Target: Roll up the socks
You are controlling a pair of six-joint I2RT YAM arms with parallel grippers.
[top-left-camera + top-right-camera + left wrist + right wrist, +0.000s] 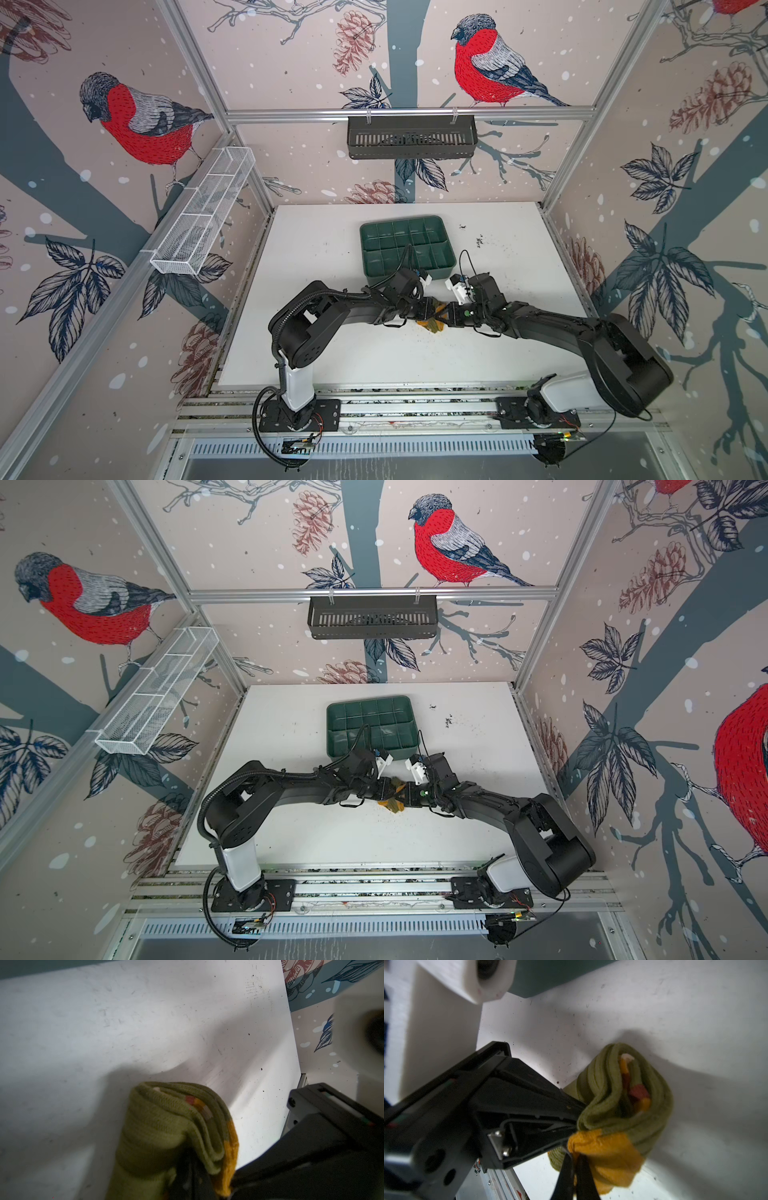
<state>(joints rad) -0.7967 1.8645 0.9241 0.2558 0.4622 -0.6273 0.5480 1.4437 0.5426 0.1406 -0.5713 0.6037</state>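
The socks (435,325) (395,805) are a small olive-green bundle folded over on itself, with a mustard-orange end hanging down, held between both arms over the middle of the white table (332,345). My left gripper (428,312) (193,1180) is shut on the socks' olive layers (166,1126). My right gripper (448,312) (574,1155) comes from the opposite side and is shut on the orange part of the socks (612,1153). Striped cuff colours show inside the folds (636,1093). The arms hide most of the bundle in both top views.
A green compartment tray (432,226) (399,704) lies just behind the grippers, its corner (550,976) close to the wrist cameras. A black basket (411,137) hangs on the back rail and a white wire basket (203,216) on the left wall. Dark specks (480,241) dot the table.
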